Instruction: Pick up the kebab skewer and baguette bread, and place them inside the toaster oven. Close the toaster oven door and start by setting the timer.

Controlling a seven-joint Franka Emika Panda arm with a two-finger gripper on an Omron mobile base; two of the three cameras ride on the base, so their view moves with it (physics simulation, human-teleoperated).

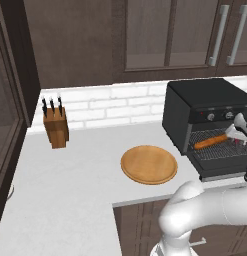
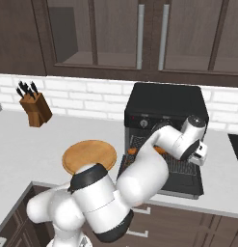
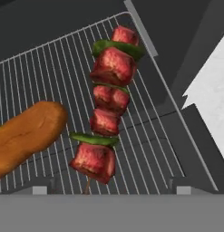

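1. You cannot tell how wide the gripper (image 1: 241,131) stands.
2. The skewer (image 3: 108,102) lies on the rack (image 3: 36,72): light, stiff; its meat offers the best hold.
3. The baguette (image 3: 25,136) lies beside it, crusty.
4. The door (image 2: 180,183) hangs open; push its edge.

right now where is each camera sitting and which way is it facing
Left base view: behind the arm on its left, looking forward and down at the counter, the wooden plate and the toaster oven; the white arm rises lower right.
Right base view: behind on the right, facing the same counter; the arm rises lower left and reaches into the oven.
Hand view: on the hand, looking at the wire rack with the kebab skewer and baguette bread.
Both base views share plate, oven and knife block.
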